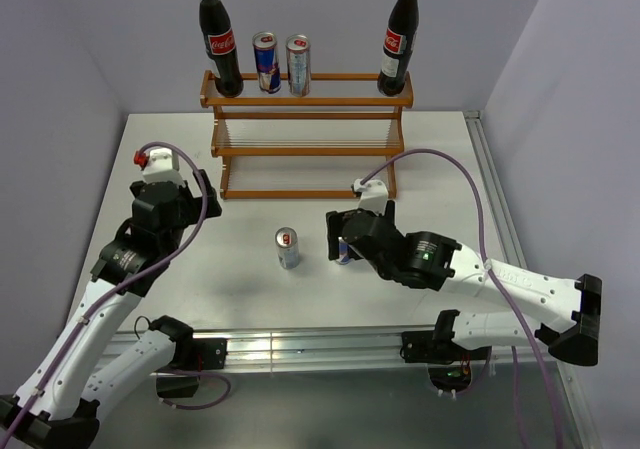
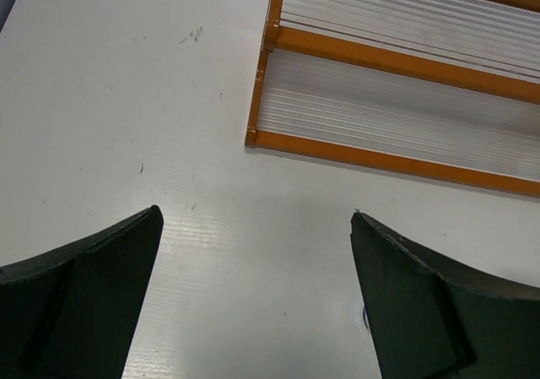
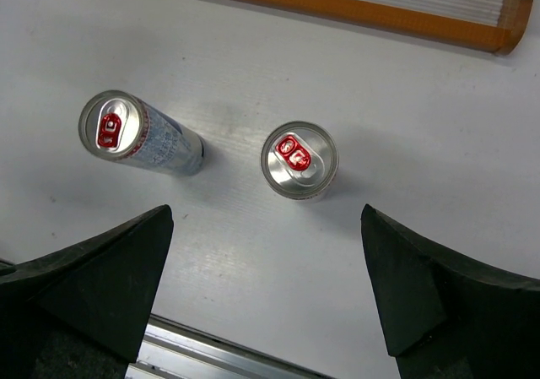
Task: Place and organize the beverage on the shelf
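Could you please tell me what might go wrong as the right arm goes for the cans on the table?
The open right gripper hangs over one can; the other can stands close by, so a descending finger might topple it. On the shelf, the tall bottles could be bumped during placing.

**Surface and shelf: load as found**

The white surface (image 1: 440, 169) carries the shelf (image 1: 305, 151) at its far side. Two cans stand upright in front of it: the first can (image 1: 287, 248) and the second can (image 3: 299, 159) near each other, apart from the shelf. On the top tier, the left bottle (image 1: 220, 44) and right bottle (image 1: 397, 39) stand at the ends. The left shelf can (image 1: 266, 62) and right shelf can (image 1: 298, 64) stand beside the left bottle.
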Robot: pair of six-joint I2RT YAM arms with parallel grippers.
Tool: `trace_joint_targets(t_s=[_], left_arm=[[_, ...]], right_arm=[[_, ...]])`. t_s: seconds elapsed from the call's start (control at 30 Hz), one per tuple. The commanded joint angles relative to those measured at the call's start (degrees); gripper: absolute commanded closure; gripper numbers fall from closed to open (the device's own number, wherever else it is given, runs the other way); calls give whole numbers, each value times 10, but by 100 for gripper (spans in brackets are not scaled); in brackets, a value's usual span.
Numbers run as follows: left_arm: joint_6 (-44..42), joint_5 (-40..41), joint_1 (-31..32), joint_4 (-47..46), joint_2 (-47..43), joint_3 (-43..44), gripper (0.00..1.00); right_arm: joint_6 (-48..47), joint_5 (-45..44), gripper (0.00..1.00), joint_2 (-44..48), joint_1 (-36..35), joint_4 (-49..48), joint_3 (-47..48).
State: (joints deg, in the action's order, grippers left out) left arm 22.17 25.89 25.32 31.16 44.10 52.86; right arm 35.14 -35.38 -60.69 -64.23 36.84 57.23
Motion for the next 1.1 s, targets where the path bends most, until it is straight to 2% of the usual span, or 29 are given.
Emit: trace_joint_targets(t_s=[0.0, 0.27, 0.6, 0.83, 1.07], left_arm=[[3, -28, -7, -25, -7, 5, 0], [-3, -68, -7, -31, -6, 0, 1], [-9, -102, -7, -36, 0, -7, 1], [-10, -96, -8, -33, 11, -6, 0], [-10, -100, -10, -35, 10, -7, 0]], right_arm=[[23, 5, 1, -6, 3, -4, 3], [13, 31, 3, -71, 28, 15, 10], [-43, 90, 7, -110, 97, -48, -8], [-69, 97, 10, -136, 116, -79, -12], [-70, 116, 23, -160, 120, -84, -12]])
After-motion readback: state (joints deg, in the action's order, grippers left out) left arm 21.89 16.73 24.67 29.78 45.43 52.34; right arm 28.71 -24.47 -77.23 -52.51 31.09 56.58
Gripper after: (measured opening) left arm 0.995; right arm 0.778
